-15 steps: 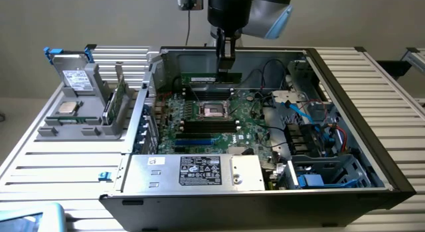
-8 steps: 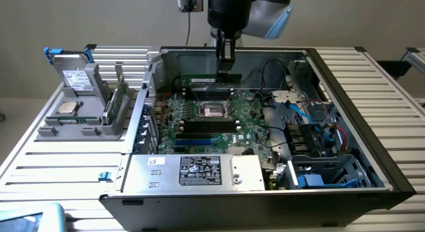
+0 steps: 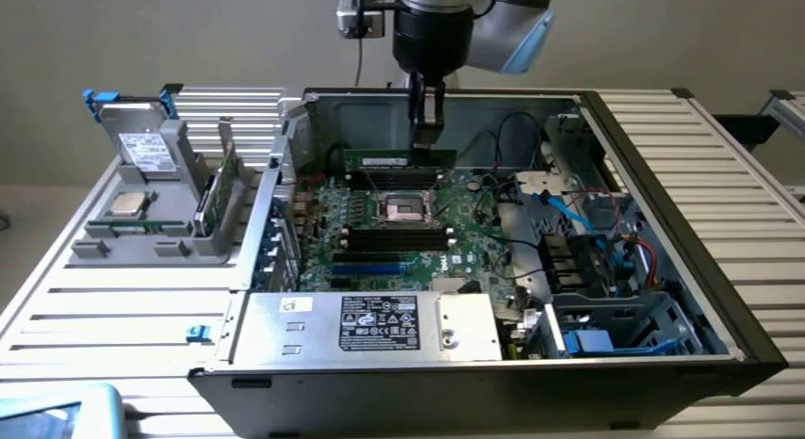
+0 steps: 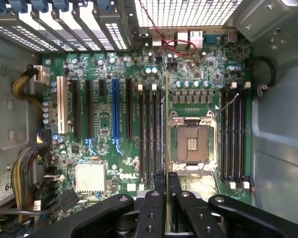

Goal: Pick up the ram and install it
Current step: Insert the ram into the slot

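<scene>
Grasp: fingers (image 3: 428, 117) clamped on ram (image 3: 381, 159) | ram on edge over motherboard (image 3: 372, 262), near processor socket (image 3: 406, 208)

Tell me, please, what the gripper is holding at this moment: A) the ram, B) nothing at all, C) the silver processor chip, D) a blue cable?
A: the gripper clamps the ram, a long green stick hanging over the motherboard.

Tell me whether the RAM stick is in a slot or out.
Out: the gripper holds the RAM stick in the air above the motherboard.
</scene>
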### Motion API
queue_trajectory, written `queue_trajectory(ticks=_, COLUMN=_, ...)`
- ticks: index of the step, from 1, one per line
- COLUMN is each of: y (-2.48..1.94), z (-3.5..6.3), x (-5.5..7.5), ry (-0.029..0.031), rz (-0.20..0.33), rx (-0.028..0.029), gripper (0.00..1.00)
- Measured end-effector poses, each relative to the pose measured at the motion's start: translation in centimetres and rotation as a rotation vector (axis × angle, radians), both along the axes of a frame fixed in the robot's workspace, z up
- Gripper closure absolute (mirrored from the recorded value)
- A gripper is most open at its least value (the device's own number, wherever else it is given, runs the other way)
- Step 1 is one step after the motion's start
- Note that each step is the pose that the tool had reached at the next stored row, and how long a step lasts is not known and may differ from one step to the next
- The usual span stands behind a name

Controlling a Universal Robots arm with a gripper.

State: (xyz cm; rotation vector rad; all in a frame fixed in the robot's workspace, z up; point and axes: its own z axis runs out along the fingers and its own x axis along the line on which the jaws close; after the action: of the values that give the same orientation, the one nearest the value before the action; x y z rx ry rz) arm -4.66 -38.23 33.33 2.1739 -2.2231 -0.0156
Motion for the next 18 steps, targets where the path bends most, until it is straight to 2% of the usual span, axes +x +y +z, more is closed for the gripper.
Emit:
queue_trajectory(ticks=7, y=-0.26, z=-1.27, x=0.0, ry=0.0, rz=0.0, rx=-0.002, gripper=0.86)
queue_trajectory(ticks=14, y=-1.19, z=-2.47, x=-0.1, ry=-0.0001, rz=0.0, rx=-0.0027, gripper=0.86)
queue_trajectory(ticks=18, y=-1.52, z=-3.19, x=-0.2, ry=0.0, rz=0.0, rx=-0.0033, gripper=0.86)
